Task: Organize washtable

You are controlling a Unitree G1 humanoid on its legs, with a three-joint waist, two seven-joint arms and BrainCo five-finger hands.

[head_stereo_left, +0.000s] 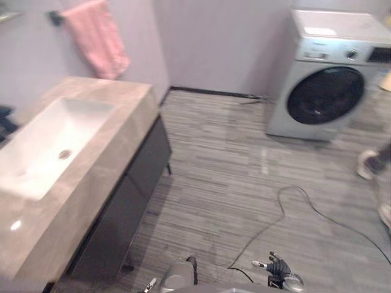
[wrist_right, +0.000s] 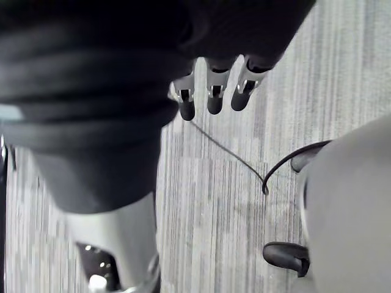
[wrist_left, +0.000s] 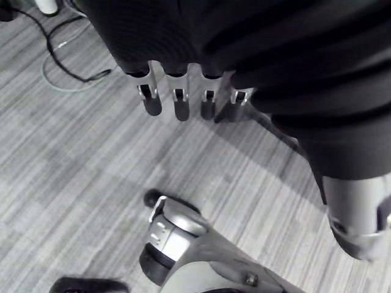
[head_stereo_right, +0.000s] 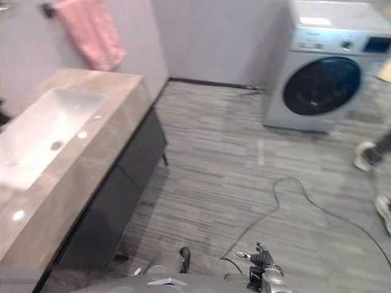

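Two hands are hanging low over the grey plank floor (head_stereo_left: pixel 232 171), grasping nothing: the left hand (wrist_left: pixel 181 104) is dangling with fingers straight and released, and the right hand (wrist_right: pixel 214 91) is doing likewise. The beige stone desk (head_stereo_left: pixel 101 152) with its white sink (head_stereo_left: pixel 55 137) is sitting at nine o'clock, a pink towel (head_stereo_left: pixel 96 39) hanging at eleven, a washing machine (head_stereo_left: pixel 324 79) standing at one
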